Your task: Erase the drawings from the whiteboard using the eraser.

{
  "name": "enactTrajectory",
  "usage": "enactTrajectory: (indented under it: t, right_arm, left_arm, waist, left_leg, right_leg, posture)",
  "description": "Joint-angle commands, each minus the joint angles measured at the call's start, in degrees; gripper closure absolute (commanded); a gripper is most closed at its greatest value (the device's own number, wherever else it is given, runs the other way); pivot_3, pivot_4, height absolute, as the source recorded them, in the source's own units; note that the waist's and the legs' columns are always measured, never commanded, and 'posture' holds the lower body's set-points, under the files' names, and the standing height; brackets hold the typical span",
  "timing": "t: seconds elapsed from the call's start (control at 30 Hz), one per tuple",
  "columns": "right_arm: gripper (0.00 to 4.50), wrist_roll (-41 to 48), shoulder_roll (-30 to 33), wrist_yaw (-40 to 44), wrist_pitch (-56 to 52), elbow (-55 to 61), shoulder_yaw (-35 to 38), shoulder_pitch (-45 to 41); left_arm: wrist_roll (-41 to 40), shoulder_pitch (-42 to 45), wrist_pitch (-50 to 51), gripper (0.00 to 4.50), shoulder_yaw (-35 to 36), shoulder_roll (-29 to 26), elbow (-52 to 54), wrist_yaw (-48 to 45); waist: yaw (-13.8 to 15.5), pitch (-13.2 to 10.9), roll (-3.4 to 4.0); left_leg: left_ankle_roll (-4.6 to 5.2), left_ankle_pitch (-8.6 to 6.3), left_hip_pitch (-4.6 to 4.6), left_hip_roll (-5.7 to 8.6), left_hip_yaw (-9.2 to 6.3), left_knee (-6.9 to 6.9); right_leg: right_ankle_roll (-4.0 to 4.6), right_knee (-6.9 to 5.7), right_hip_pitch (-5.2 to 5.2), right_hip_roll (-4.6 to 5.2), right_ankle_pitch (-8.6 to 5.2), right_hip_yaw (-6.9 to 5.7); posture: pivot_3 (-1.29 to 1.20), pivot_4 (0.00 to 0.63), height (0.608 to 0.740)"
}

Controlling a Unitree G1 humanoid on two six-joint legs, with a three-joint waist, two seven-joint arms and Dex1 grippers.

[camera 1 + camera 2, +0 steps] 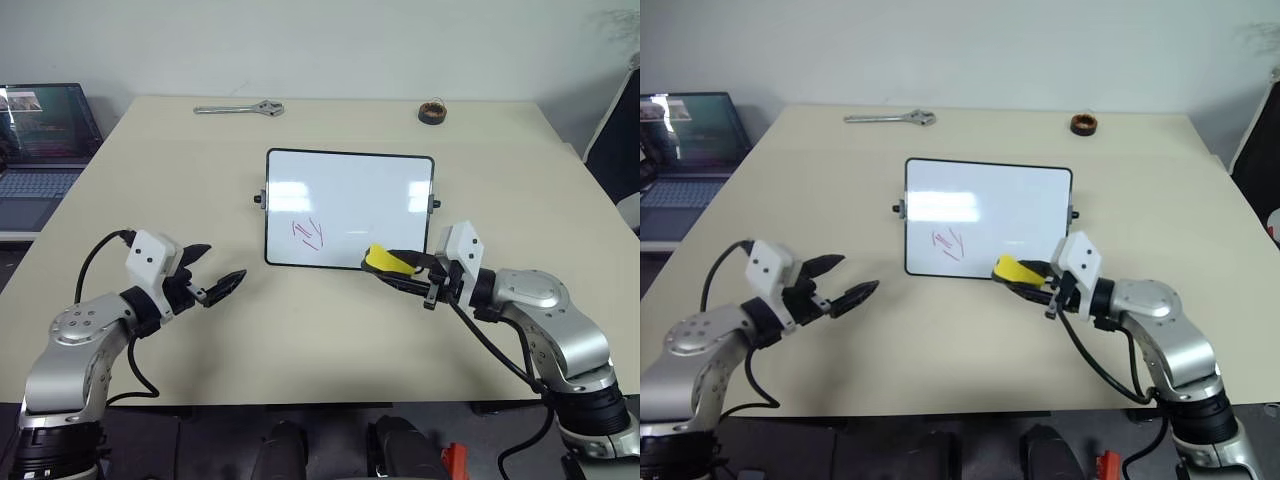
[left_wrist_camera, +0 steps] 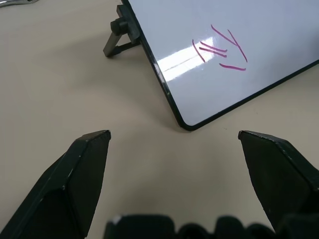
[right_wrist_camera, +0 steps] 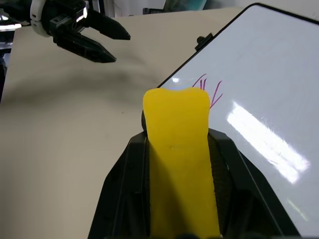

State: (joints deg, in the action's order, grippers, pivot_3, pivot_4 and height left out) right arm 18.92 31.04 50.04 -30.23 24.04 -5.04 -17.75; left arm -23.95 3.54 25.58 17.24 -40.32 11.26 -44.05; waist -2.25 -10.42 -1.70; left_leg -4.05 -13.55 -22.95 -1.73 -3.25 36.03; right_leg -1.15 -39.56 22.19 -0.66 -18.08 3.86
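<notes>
Gripping the eraser (image 1: 388,261) in my right jaws (image 1: 398,267), left jaws (image 1: 215,272) hanging open. One scribble (image 1: 309,233) left on the whiteboard (image 1: 350,180). Pushing hard could tip or slide it, since nothing's bracing it.

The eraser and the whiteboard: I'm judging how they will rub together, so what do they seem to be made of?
The eraser, clamped in the right end effector, looks like soft matte yellow foam or felt: no glare and rounded, slightly dented edges. The whiteboard looks like a hard glossy coated panel, given its bright light streaks, inside a thin black frame, probably plastic.
</notes>
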Motion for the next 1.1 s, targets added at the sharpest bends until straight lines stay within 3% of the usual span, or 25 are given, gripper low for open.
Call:
enactTrajectory:
  t: [0.03,0.2,0.37,0.63,0.8,0.97,1.1]
  right_arm:
    - [3.33,-5.2,0.82,-1.2,4.38,-0.38,-3.99,-2.09]
    - [3.33,-14.91,-2.78,-5.25,7.72,-7.55,-12.56,-10.55]
    - [3.33,-22.46,-12.27,-10.0,8.66,-18.79,-20.03,-21.47]
    - [3.33,-31.75,-23.08,-19.1,19.28,-48.54,-22.91,-38.13]
    - [3.33,-36.17,-23.22,-18.88,27.01,-59.75,-25.22,-41.23]
    - [3.33,-38.48,-21.12,-10.66,29.9,-59.06,-28.25,-39.99]
    - [3.33,-39.08,-22.5,-14.67,30.85,-61.26,-25.78,-41.72]
  left_arm:
    - [-0.34,-0.4,-1.41,0.0,1.69,-0.76,0.14,-0.39]
    - [0.53,-1.08,-2.08,0.0,0.86,-1.08,0.06,-0.87]
    - [0.63,-0.82,-2.33,0.0,0.26,-1.04,0.04,-0.72]
    - [1.44,0.62,-2.38,0.0,-1.81,-0.98,0.73,-0.55]
    - [1.56,0.48,-2.22,0.0,-2.03,-0.86,1.13,-0.45]
    - [1.65,0.46,-2.02,0.0,-2.4,-0.63,1.51,-0.14]
    - [1.63,0.79,-2.04,0.0,-2.78,-0.58,1.37,-0.02]
  waist:
    - [-0.11,0.0,0.0]
    - [-0.62,0.0,0.0]
    - [-1.0,0.0,0.0]
    - [-0.7,0.01,-0.02]
    - [-0.69,0.0,-0.01]
    - [-1.01,0.01,-0.03]
    - [-1.02,0.02,-0.03]
  left_leg:
    - [0.0,0.0,0.01,0.01,0.01,0.0]
    - [0.0,0.0,0.05,0.02,0.04,0.02]
    - [-0.01,0.0,0.02,-0.01,0.02,0.0]
    - [-0.01,0.01,0.02,-0.04,-0.02,0.02]
    - [-0.01,0.0,0.01,-0.01,0.01,0.02]
    - [-0.01,0.0,0.07,-0.03,0.02,0.03]
    - [0.0,0.01,0.11,-0.03,0.0,0.06]
  right_leg:
    - [0.0,0.0,0.0,-0.01,0.0,0.01]
    - [0.01,-0.06,0.01,-0.07,0.01,0.03]
    - [0.02,-0.09,0.05,-0.07,0.01,0.02]
    - [0.03,-0.14,0.06,0.02,0.01,-0.05]
    - [0.03,-0.13,0.06,0.11,0.01,-0.05]
    - [0.03,-0.31,0.08,0.1,0.01,-0.05]
    - [0.03,-0.41,0.06,0.09,0.01,-0.05]
  posture:
    - [0.0,0.15,0.74]
    - [0.0,0.15,0.74]
    - [0.0,0.15,0.74]
    - [0.0,0.15,0.74]
    - [0.0,0.15,0.74]
    - [0.0,0.15,0.74]
    - [0.0,0.15,0.74]
